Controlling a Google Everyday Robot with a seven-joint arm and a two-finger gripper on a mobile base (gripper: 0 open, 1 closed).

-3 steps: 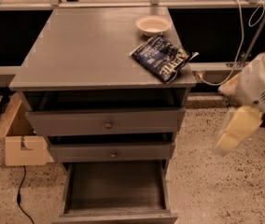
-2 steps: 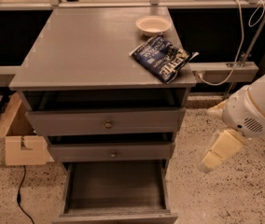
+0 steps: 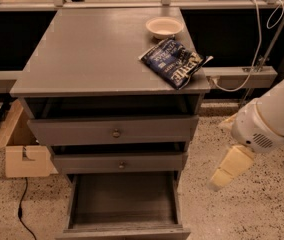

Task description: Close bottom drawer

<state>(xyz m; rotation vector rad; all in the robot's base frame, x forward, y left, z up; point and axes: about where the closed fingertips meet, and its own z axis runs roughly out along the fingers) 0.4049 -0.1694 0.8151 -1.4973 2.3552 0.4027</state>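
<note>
Gripper [image 3: 220, 178] hanging clear, fully open; bottom drawer [image 3: 124, 201] open to its left, lower: risk of off-centre push skewing, jamming it short of flush

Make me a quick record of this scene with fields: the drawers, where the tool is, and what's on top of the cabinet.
Bottom drawer: pulled far out, inside bare
Middle drawer: less far out than the bottom one
Top drawer: less far out than the bottom one
Tool: right of the cabinet, about level with the middle drawer, touching nothing
Cabinet top: white bowl, blue snack bag near the front right corner
Floor, left: cardboard box
</note>
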